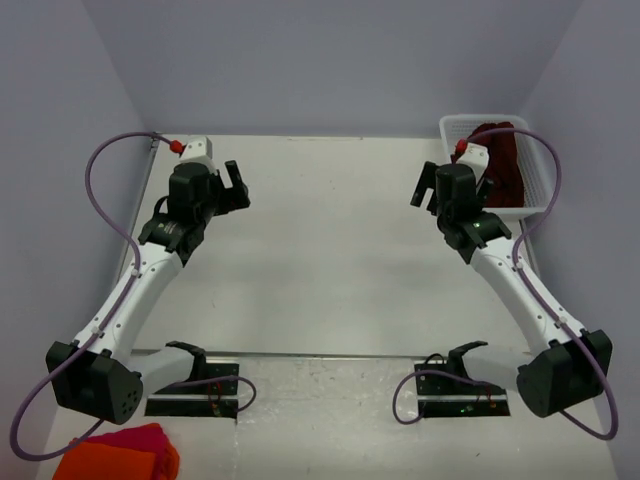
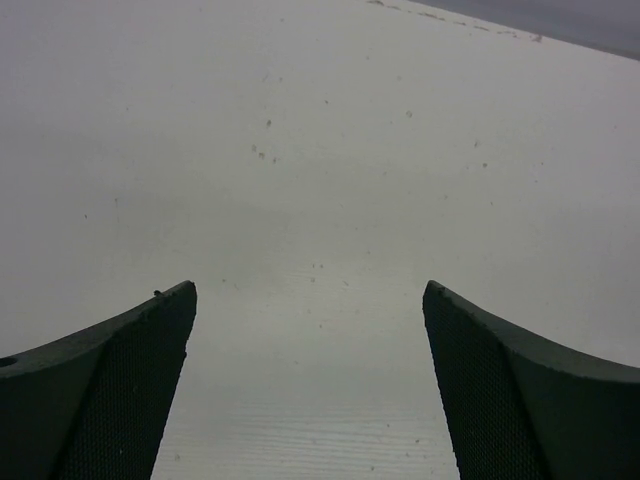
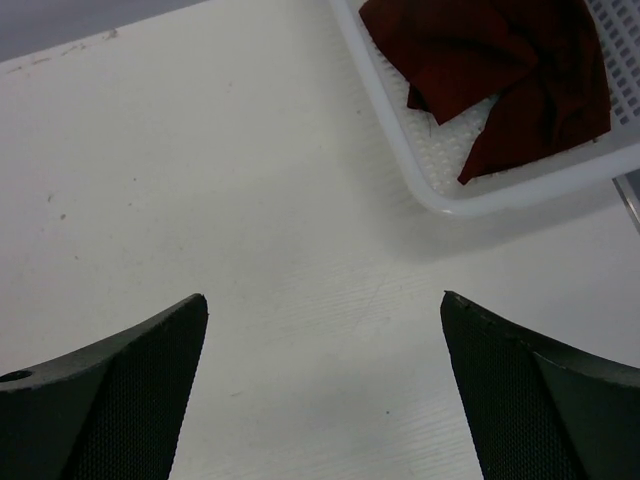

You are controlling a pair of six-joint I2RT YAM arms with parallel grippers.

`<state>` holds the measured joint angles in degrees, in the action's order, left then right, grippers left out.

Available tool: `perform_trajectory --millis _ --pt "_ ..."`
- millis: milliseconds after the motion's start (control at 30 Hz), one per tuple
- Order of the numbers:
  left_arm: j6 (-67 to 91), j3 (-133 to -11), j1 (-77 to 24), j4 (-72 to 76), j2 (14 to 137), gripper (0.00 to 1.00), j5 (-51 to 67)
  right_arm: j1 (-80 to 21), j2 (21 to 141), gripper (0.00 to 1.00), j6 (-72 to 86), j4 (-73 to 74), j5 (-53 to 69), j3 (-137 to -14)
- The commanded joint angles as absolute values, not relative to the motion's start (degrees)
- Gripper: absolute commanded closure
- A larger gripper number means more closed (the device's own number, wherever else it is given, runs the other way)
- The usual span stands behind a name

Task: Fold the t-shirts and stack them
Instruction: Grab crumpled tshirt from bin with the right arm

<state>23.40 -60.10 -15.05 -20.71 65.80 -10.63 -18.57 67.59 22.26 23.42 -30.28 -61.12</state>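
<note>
Both pairs of jaws stand wide apart and hold nothing. Nearest, at the left front corner, lie two cloths: an orange cloth [image 1: 100,465] and a pink cloth [image 1: 135,436]. Further out, the left jaws hang over bare tabletop [image 1: 320,270] and the right jaws just short of one white basket [image 1: 455,123]. In that basket, at the far right corner, the maroon t-shirts [image 1: 505,170] lie crumpled; how many cannot be told.

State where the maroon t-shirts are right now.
In the top view, the maroon t-shirts lie bunched in the white basket at the table's far right corner; the right wrist view shows them there too.
</note>
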Motion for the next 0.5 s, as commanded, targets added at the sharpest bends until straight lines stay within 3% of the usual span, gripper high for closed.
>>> perform_trajectory --millis 0,200,300,467 --pt "23.6 -59.9 -15.1 -21.1 64.0 0.06 -8.7 -15.7 70.7 0.01 19.5 20.1 -28.8 -63.4" --pt "25.6 -53.7 -15.2 -17.4 59.5 0.08 -4.6 -6.3 85.9 0.01 19.5 19.9 -32.2 -75.0" --pt "26.5 -50.8 -15.2 -15.7 57.2 0.1 -2.1 -3.8 92.9 0.12 13.8 16.6 -30.7 -80.9" --pt "27.2 -48.1 -15.6 -13.4 55.9 0.12 1.7 -0.3 102.6 0.08 9.7 15.6 -23.8 -92.4"
